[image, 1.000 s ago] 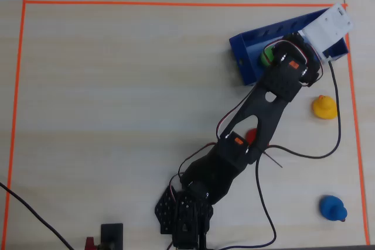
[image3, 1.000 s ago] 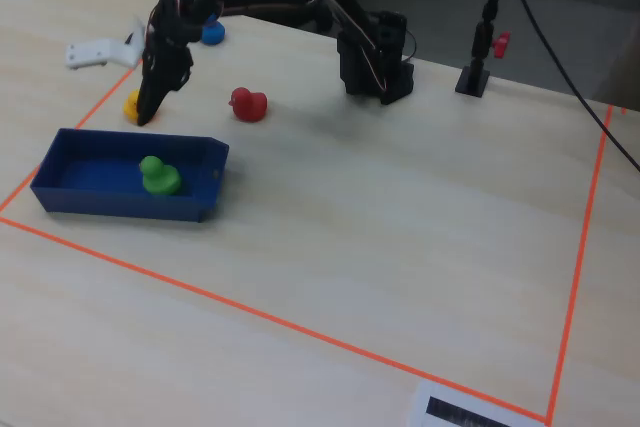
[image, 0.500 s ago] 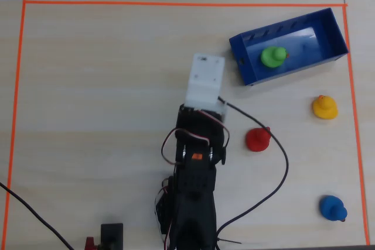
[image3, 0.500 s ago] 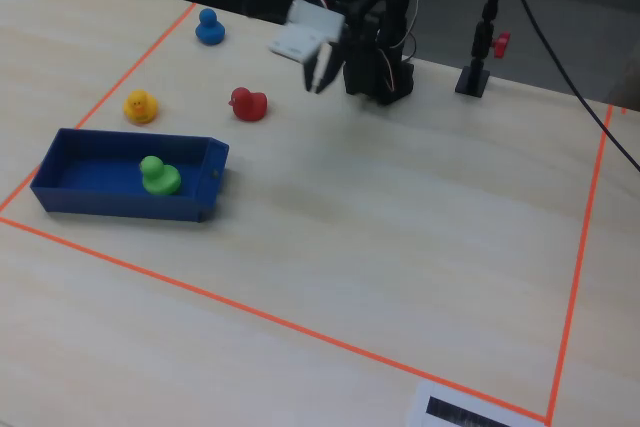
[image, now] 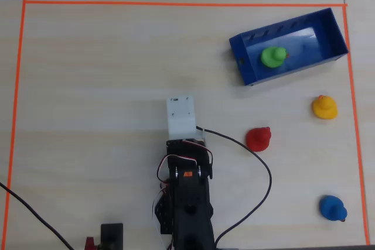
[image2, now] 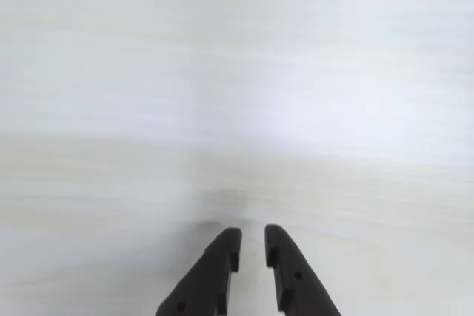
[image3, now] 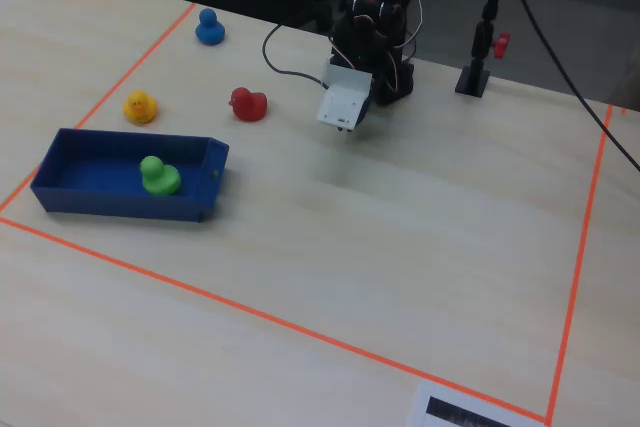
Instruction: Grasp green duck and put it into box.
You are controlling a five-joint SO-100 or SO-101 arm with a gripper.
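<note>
Green plastic shows inside the box (image: 331, 30): the green duck (image: 273, 57) sits upright on its floor, roughly in the middle, clear of the slotted walls. In the fixed view the same duck (image3: 158, 175) rests within the dark blue box (image3: 120, 202), which lies at an angle on the pale wood-grain counter (image: 105, 86).

Outside the box, three other toy ducks stand on the counter. In the overhead view the yellow duck (image: 324, 107) is just below the box's right end, the red duck (image: 258, 139) is below the box's left end, and the blue duck (image: 333, 208) is well below the box, near the orange tape line (image: 17, 86) that frames the work area. None of them touches the box or each other.

Well apart from the box, the arm (image: 187, 197) reaches out low over the counter in front of its base, with a black cable (image: 258, 162) looping from it past the red duck. The gripper (image2: 252, 246) hangs over bare counter in the wrist view, its jaws parted by only a narrow gap and holding nothing. Nothing lies between the gripper and the box except open counter.
</note>
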